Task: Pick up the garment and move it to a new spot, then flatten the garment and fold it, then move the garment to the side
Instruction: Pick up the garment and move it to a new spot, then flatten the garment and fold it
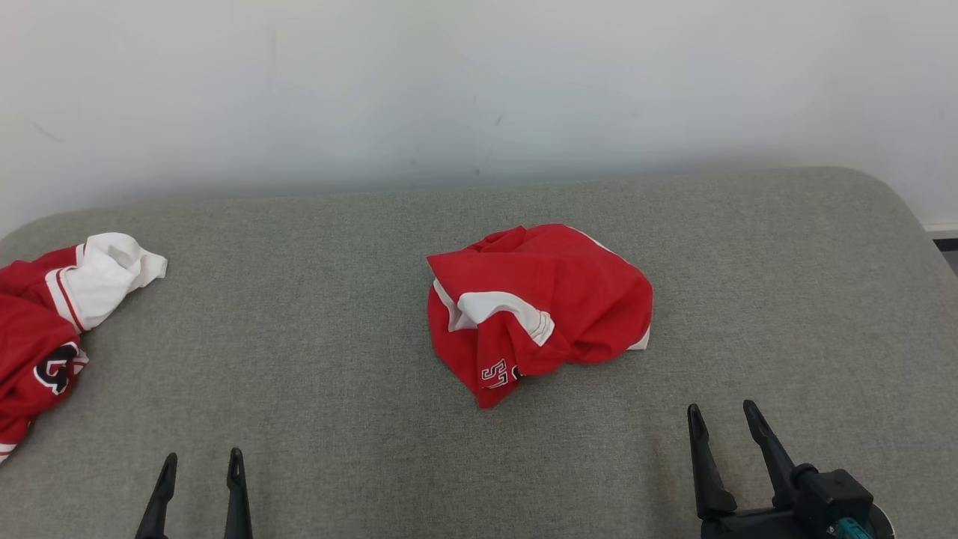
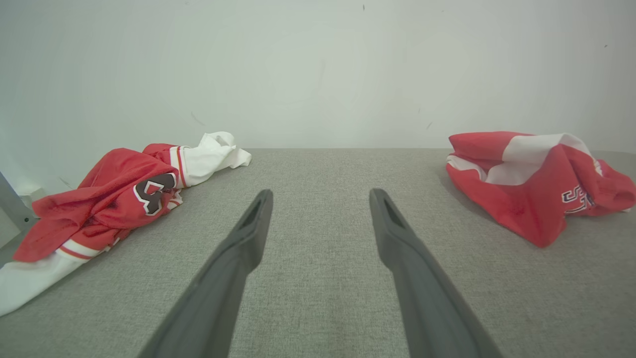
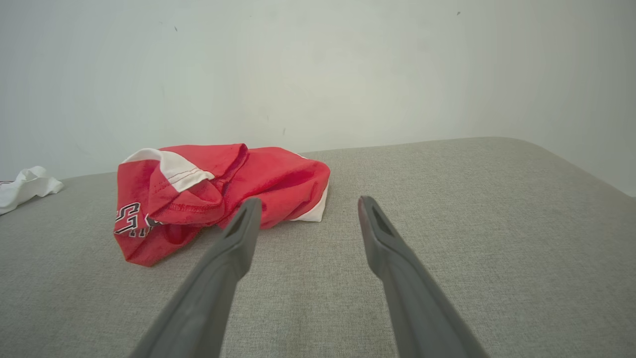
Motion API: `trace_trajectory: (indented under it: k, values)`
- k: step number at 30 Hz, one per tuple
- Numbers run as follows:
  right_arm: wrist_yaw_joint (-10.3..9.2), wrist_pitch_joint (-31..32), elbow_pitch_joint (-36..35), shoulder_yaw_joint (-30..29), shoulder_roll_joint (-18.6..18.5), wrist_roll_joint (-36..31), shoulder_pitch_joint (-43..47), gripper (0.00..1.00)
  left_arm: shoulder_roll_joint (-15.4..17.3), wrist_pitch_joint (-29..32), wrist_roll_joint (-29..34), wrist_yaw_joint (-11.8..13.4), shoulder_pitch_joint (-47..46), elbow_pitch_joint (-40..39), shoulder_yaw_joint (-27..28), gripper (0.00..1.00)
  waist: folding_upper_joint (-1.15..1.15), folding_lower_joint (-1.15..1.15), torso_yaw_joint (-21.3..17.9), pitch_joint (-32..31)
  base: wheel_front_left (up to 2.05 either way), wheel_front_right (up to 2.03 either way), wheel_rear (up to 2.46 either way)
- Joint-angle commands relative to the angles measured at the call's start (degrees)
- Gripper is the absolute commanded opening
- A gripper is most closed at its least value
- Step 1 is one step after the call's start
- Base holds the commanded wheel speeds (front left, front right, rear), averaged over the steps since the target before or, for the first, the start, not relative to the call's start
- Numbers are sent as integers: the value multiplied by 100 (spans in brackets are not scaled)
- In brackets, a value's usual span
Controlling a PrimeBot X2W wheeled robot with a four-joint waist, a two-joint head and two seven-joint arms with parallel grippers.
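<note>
Red garment (image 1: 554,299) lies crumpled mid-cushion (image 1: 337,314), long axis left-right, ahead of both grippers. Of the two, the right gripper (image 1: 721,408) is nearer, with the garment ahead-left of it; the left gripper (image 1: 203,455) is farther. Both are spread wide, empty. A jersey (image 1: 45,322) hugs the left edge.

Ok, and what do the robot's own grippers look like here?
The left gripper and right gripper each have two long, dark, tapering fingers, slotted near the tips. Behind the right pair sits a blocky black mount with a teal part.
</note>
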Motion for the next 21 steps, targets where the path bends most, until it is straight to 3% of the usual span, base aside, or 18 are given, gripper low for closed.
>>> trace_trajectory:
  k: [1, 21]
  values:
    - [20, -2, 0, 6, -5, 34, 31, 100, -12, -20, -16, 6, -31, 14, 7, 100, 0, 0, 3, 1, 0, 0, 0]
    - [20, -2, -15, 4, -5, 32, -11, 100, -13, -20, -29, 45, -14, -33, 14, 100, 0, 0, 15, 74, 0, 0, 0]
